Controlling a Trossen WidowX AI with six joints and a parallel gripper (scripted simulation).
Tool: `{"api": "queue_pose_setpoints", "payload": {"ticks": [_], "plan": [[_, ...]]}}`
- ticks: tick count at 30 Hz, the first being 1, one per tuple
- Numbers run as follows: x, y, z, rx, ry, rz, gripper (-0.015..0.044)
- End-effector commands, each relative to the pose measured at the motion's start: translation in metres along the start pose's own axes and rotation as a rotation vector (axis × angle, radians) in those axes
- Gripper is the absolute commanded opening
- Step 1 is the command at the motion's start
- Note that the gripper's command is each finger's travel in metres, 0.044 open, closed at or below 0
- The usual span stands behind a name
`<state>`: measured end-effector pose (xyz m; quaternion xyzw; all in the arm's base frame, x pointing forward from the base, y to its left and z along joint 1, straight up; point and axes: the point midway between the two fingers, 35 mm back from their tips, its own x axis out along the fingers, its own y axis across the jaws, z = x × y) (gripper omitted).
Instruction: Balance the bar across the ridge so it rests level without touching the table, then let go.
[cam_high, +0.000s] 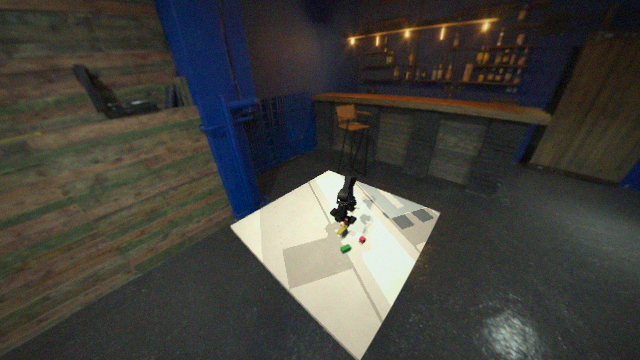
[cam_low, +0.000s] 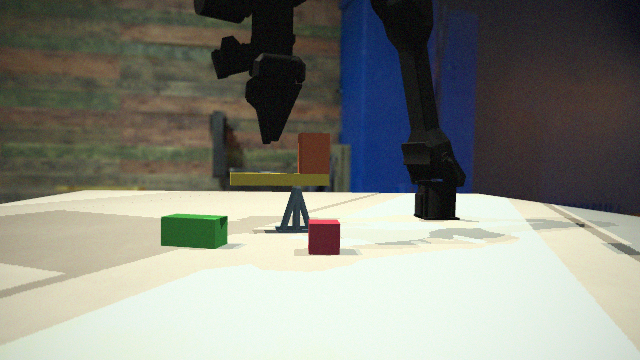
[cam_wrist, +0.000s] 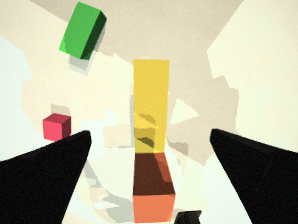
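Observation:
The yellow bar (cam_high: 342, 230) (cam_low: 265, 179) (cam_wrist: 151, 90) lies level across the top of the grey-blue ridge stand (cam_low: 296, 210), clear of the table in the exterior view. It reaches farther to the left of the stand than to the right there. An orange-brown block (cam_low: 314, 153) (cam_wrist: 153, 207) stands upright on the bar's right end. My gripper (cam_low: 270, 142) (cam_wrist: 152, 136) is open and empty above the bar, left of the block in the exterior view. In the wrist view its fingers stand wide on either side of the bar, touching nothing.
A green block (cam_high: 345, 248) (cam_low: 189, 231) (cam_wrist: 81, 31) lies on the table (cam_high: 320, 305) (cam_low: 320, 310), front left of the stand in the exterior view. A red cube (cam_high: 362, 240) (cam_low: 324, 237) (cam_wrist: 56, 127) sits in front of the stand. The arm's base (cam_low: 435, 200) stands behind to the right.

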<state>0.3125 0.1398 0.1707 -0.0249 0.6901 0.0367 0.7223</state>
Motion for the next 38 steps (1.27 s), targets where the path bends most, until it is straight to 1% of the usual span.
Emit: {"api": "queue_pose_setpoints", "payload": {"ticks": [1,3,38], "plan": [[-0.0392,-0.0009,-0.0027,0.000,-0.008,0.004,0.0440],[-0.0461,-0.0013,-0.0039,0.000,-0.009,0.004,0.0440],[-0.0461,-0.0013,-0.0039,0.000,-0.009,0.004,0.0440]]}}
